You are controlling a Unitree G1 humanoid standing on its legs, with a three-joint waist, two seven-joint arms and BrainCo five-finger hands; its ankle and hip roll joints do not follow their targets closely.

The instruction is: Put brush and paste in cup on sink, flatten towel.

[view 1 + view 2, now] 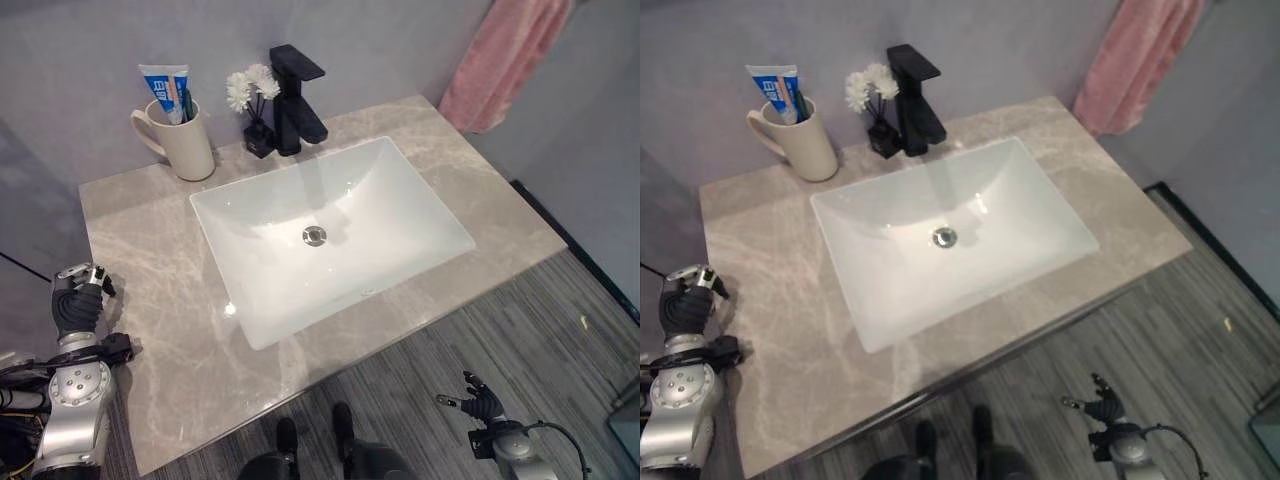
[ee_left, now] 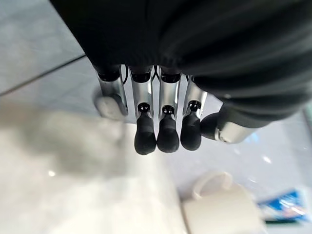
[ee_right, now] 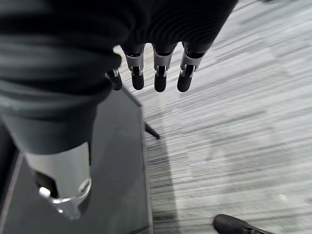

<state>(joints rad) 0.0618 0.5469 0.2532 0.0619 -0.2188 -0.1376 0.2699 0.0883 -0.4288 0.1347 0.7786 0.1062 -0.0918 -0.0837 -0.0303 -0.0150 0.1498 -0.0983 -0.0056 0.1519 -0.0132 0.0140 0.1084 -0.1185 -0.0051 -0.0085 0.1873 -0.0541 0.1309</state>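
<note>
Left eye view: standing upright in the cream cup (image 1: 183, 140) at the back left corner of the grey marble tabletop (image 1: 150, 300), long axes near vertical. Blue-and-white paste (image 1: 165, 92) showing its wide crimped end up; a dark-handled brush (image 1: 187, 103) leaning just beside it against the rim. Cup handle pointing toward the robot's left. Sitting left of the black flower pot (image 1: 256, 112) and black faucet (image 1: 296, 98), behind the white sink (image 1: 330, 235). Pink towel (image 1: 505, 60) hanging on the wall at the far right, draping in vertical folds, bunching narrow. Left robot hand (image 1: 76, 295) hovering at the tabletop's left edge, well apart from the cup, holding nothing. Right robot hand (image 1: 478, 403) hanging low over the striped floor (image 1: 560, 330), well apart from the towel.

Right eye view: same layout; cup (image 1: 798, 138) and towel (image 1: 1137, 62) at opposite ends of the tabletop.

Left wrist view: left robot hand (image 2: 165, 119) curling its fingers (image 2: 145, 139) closed, gripping nothing; cup (image 2: 222, 209) lying beyond the fingertips, paste (image 2: 282, 207) beside it.

Right wrist view: right robot hand (image 3: 146, 53) extending relaxed fingers (image 3: 160, 78) over the floor, carrying nothing.
</note>
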